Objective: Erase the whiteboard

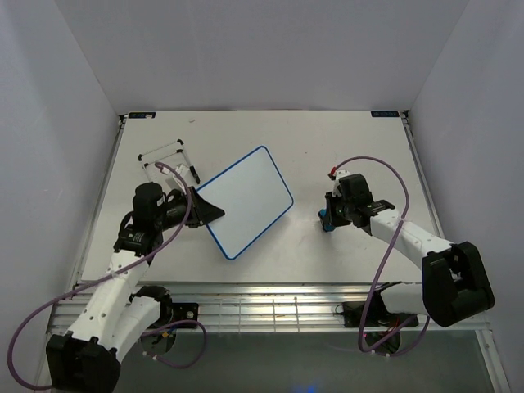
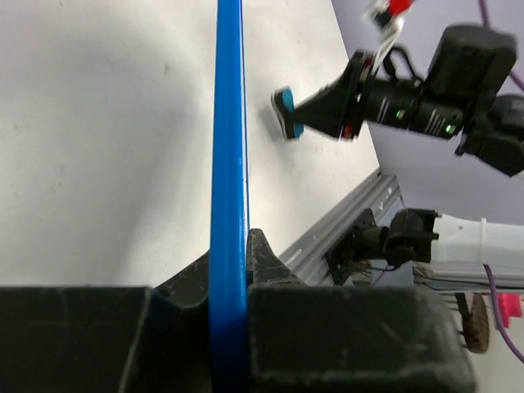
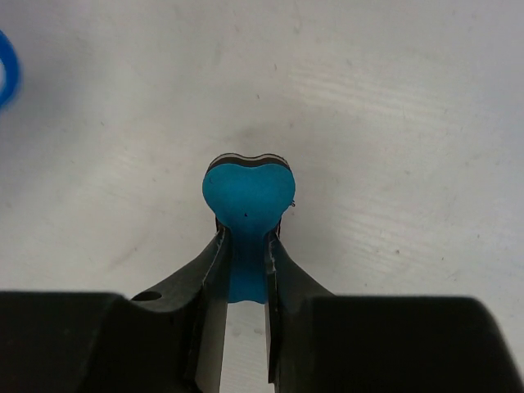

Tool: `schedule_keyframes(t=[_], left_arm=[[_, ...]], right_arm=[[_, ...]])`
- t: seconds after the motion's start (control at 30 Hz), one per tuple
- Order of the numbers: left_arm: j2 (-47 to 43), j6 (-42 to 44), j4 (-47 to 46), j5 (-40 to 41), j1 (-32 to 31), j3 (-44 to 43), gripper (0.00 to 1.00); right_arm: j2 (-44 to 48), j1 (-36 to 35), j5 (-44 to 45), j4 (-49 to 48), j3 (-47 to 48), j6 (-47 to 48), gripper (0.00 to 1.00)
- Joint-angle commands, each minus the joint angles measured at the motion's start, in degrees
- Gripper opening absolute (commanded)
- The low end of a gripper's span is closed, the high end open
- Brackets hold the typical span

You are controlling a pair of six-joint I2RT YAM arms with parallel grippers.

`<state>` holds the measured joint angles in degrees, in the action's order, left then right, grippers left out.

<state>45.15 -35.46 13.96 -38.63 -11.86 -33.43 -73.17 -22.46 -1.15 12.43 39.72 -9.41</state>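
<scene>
The whiteboard (image 1: pixel 246 201), white with a thin blue frame and no marks showing, sits tilted at the table's middle. My left gripper (image 1: pixel 209 211) is shut on its left corner; in the left wrist view the blue frame edge (image 2: pixel 228 164) runs up between the fingers of my left gripper (image 2: pixel 229 254). My right gripper (image 1: pixel 327 217) is to the right of the board, apart from it, shut on the small blue eraser (image 1: pixel 327 222). In the right wrist view my right gripper (image 3: pixel 243 246) pinches the waist of the eraser (image 3: pixel 248 192) just above the table. The eraser (image 2: pixel 286 113) also shows in the left wrist view.
A white-and-black wire stand (image 1: pixel 164 161) stands at the back left, just behind my left arm. The table's metal front rail (image 1: pixel 270 307) runs along the near edge. White walls enclose the table on three sides.
</scene>
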Motion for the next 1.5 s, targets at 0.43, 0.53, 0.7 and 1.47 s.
schedule_keyframes(t=[0.43,0.53,0.7,1.47], left_arm=[[24.5,10.6,-22.6,-10.6,13.6,-23.2,0.00],[27.1,14.4,-22.7,-13.1,18.8,-26.0,0.00],[29.0,23.7,-26.7,-20.1,23.8,-27.5,0.00],[43.4,13.5,-48.5,-30.4,36.0,-34.0,0.00]], right_arm=[[4.2,0.0,4.5,4.4,-0.5,0.0,0.90],[9.2,0.0,2.1,4.5,-1.5,-0.3,0.90],[18.7,0.0,-2.6,1.9,-3.9,-0.6,0.90],[22.5,-0.8,-13.8,-3.5,-7.6,-0.7,0.90]])
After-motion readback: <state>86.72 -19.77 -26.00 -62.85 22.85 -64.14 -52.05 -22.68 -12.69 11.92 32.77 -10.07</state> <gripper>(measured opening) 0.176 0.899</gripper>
